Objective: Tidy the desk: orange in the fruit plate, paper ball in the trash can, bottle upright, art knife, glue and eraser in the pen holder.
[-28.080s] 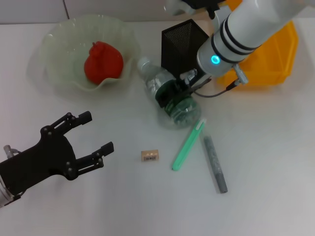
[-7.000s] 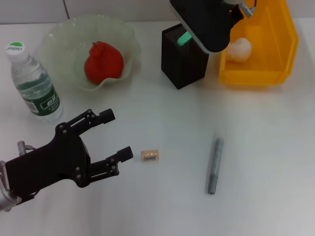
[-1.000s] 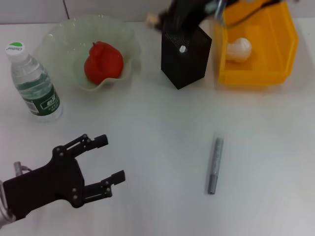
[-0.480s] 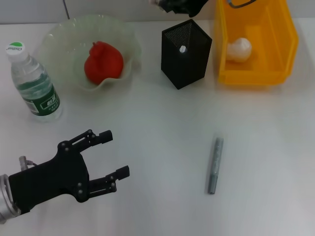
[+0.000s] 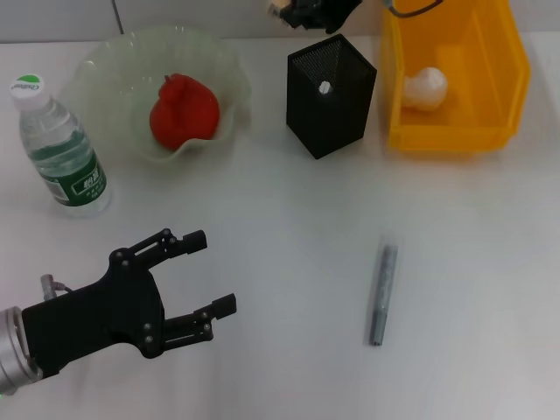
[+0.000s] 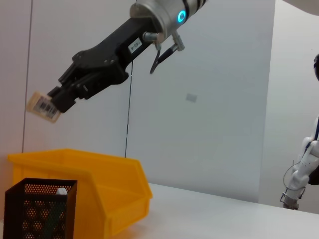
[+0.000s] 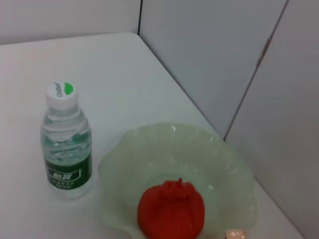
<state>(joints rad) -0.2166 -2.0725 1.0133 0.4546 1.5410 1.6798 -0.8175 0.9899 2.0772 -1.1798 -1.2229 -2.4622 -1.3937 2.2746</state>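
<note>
One eraser (image 6: 43,105) btwn right fingers (image 6: 62,97).

Orange (image 5: 184,109) in fruit plate (image 5: 105,61); bottle (image 5: 59,149) left; pen holder (image 5: 331,83) right.

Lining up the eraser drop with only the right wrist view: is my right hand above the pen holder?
Observer: The left wrist view shows the right hand pinching the eraser high over the pen holder.
Operator: Anything loose on the table?
Observer: In the head view, a grey stick lies alone, right of the open left hand.
Operator: Other chores done?
Observer: In the head view, the paper ball sits in the trash can.
</note>
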